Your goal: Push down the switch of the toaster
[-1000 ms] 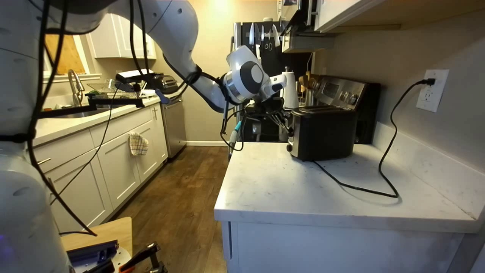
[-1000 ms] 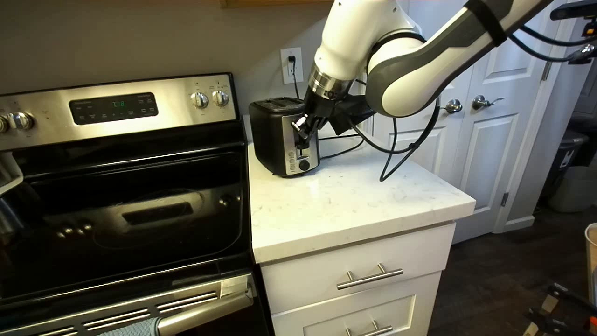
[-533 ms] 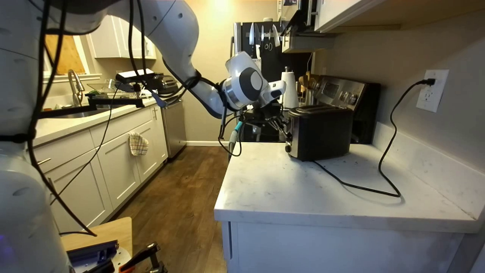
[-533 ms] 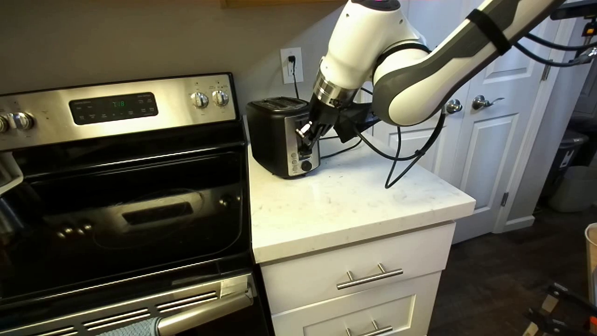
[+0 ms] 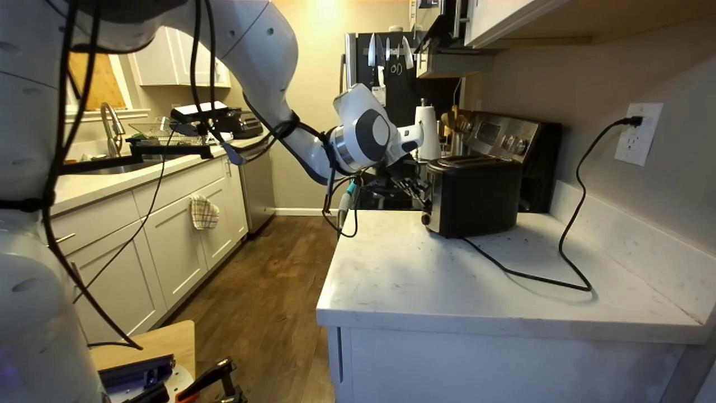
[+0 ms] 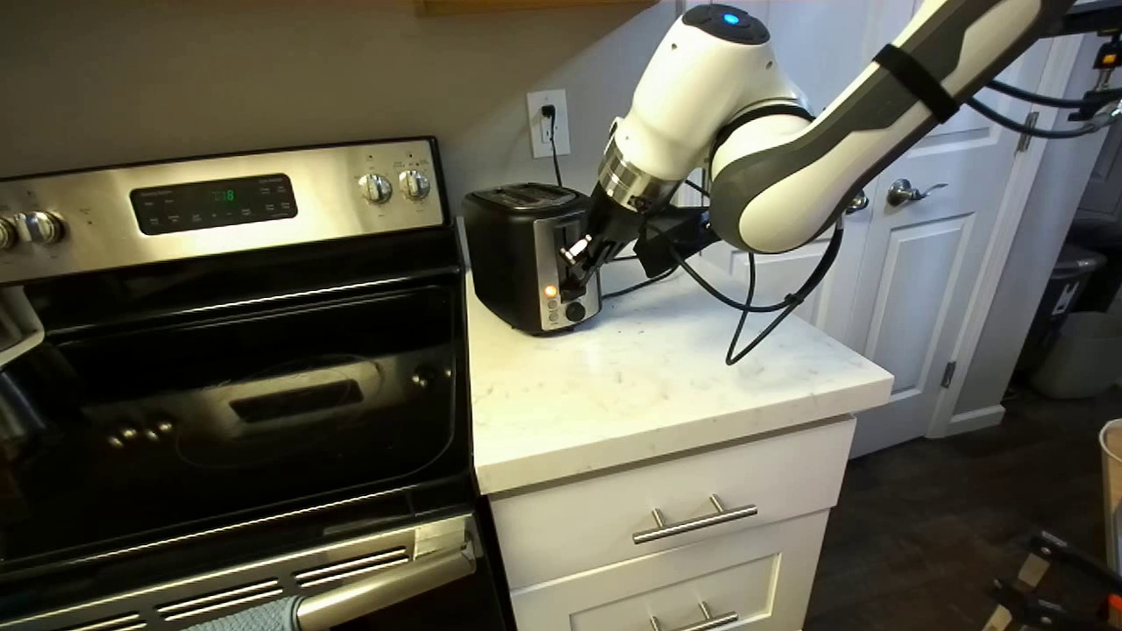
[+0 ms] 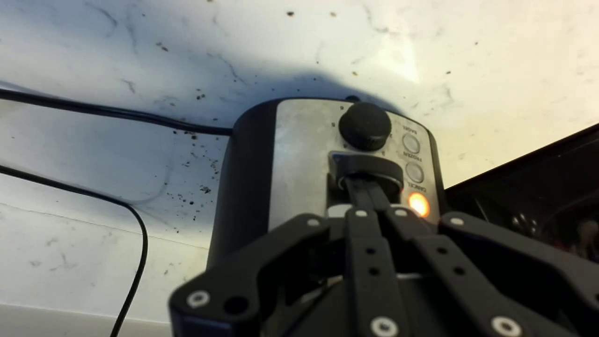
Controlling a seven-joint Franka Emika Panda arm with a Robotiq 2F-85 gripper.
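The black toaster with a silver front panel stands on the white counter; it also shows in an exterior view and in the wrist view. Its black switch lever sits low in the slot, just above the dial. My gripper is shut, its fingertips together with nothing between them, and reaches the top side of the lever. In an exterior view the gripper tilts down against the toaster front and hides the lever. The cancel button glows orange.
A black stove adjoins the counter. The toaster's cord runs over the counter to a wall outlet. A white cabinet hangs above. A paper towel roll stands behind the gripper.
My gripper has moved down along the toaster front. The toaster has shifted slightly toward the arm's side. The cancel button light has come on.
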